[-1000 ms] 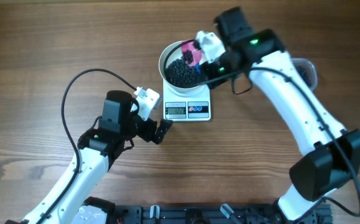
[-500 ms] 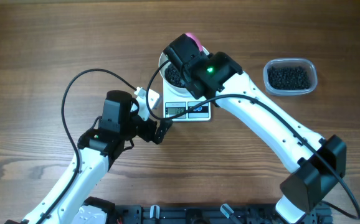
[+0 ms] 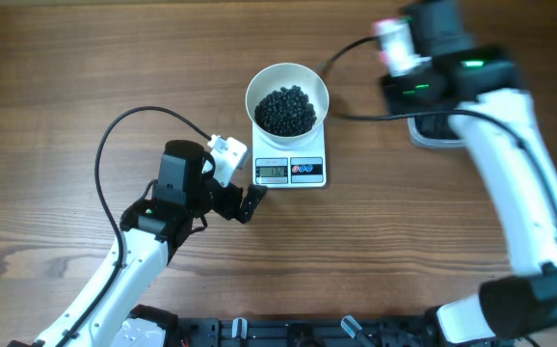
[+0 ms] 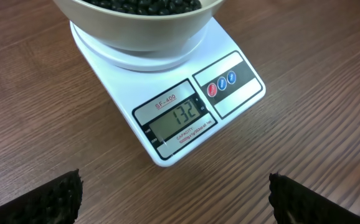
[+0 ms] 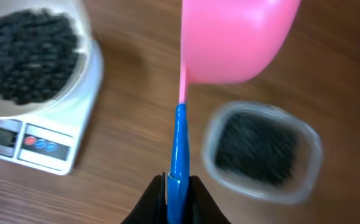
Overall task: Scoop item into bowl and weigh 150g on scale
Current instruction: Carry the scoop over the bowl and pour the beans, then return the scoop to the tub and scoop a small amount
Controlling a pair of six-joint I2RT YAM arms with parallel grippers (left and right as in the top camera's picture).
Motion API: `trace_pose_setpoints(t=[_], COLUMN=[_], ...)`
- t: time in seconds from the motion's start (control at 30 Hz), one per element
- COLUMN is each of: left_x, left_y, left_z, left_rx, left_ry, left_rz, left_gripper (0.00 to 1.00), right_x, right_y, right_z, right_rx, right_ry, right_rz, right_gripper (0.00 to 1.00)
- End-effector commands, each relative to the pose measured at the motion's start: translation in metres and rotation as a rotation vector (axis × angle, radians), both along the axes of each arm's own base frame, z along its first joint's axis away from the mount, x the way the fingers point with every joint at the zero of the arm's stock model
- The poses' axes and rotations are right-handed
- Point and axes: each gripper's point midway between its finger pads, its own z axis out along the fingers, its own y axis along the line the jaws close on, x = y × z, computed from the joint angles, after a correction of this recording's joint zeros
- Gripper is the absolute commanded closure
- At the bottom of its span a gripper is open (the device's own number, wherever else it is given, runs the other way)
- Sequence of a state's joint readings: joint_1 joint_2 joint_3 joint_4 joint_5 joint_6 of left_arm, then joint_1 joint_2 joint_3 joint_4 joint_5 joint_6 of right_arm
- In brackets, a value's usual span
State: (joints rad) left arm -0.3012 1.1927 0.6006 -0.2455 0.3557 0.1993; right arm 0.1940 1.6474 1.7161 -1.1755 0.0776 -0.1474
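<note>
Since half a second ago my right arm has swung off the bowl (image 4: 142, 34), out right over the clear tub (image 5: 261, 152). Nearest me, the left gripper (image 4: 177, 196) sits open and empty on the same spot, just off the scale (image 4: 124, 81) front corner. The display (image 4: 177, 118) reads 132. The bowl stands on the scale, black beads (image 3: 287, 111) heaped inside. Farther out, the right gripper (image 5: 177, 190) is clamped on the pink scoop (image 5: 236, 37) by its blue handle. The tub on the tabletop (image 3: 66, 58) holds more beads, blurred.

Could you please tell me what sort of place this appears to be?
Probably a robotics lab bench staged for kitchen-style weighing: a wood-grain table, two robot arms working at it, and a digital scale carrying a white bowl of black beads.
</note>
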Motion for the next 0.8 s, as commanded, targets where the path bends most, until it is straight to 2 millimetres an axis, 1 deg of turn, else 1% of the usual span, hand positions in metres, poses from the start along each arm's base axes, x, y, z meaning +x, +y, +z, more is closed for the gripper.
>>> trace_pose_setpoints(t=[0.0,0.07,0.1,0.13,0.2,0.27,0.4,0.57,0.67,0.77], left_x=[0.000,0.000,0.000,0.000,0.000,0.000,0.000,0.000,0.000,0.000], left_y=[0.000,0.000,0.000,0.000,0.000,0.000,0.000,0.000,0.000,0.000], left_z=[-0.001,-0.001,-0.001,-0.001,-0.001,-0.001,-0.001,-0.001,-0.001,-0.001], left_rx=[0.001,0.001,0.001,0.002,0.001,0.002,0.002,0.001,0.001,0.002], left_ry=[0.002,0.002,0.002,0.002,0.002,0.002,0.002,0.002,0.002,0.002], left_rz=[0.004,0.004,0.004,0.004,0.004,0.004,0.004,0.004,0.004,0.004], left_gripper=[0.00,0.00,0.00,0.00,0.00,0.00,0.00,0.00,0.00,0.00], right_x=[-0.016,-0.026,-0.028,-0.031,-0.038,-0.040,-0.038,-0.037,-0.039,-0.039], right_y=[-0.047,-0.085,-0.094,-0.107,-0.121,-0.123,-0.125,-0.128,-0.129,-0.128], right_z=[0.010,0.002,0.000,-0.006,-0.024,-0.044,-0.097,-0.147,-0.169,-0.176], right_rx=[0.064,0.071,0.078,0.081,0.082,0.085,0.077,0.059,0.049,0.048], right_ry=[0.037,0.085,0.091,0.106,0.157,0.203,0.315,0.458,0.520,0.538], right_rz=[-0.112,-0.247,-0.287,-0.330,-0.373,-0.389,-0.413,-0.415,-0.417,-0.406], right_gripper=[0.96,0.96,0.96,0.96,0.96,0.96,0.96,0.96,0.96,0.96])
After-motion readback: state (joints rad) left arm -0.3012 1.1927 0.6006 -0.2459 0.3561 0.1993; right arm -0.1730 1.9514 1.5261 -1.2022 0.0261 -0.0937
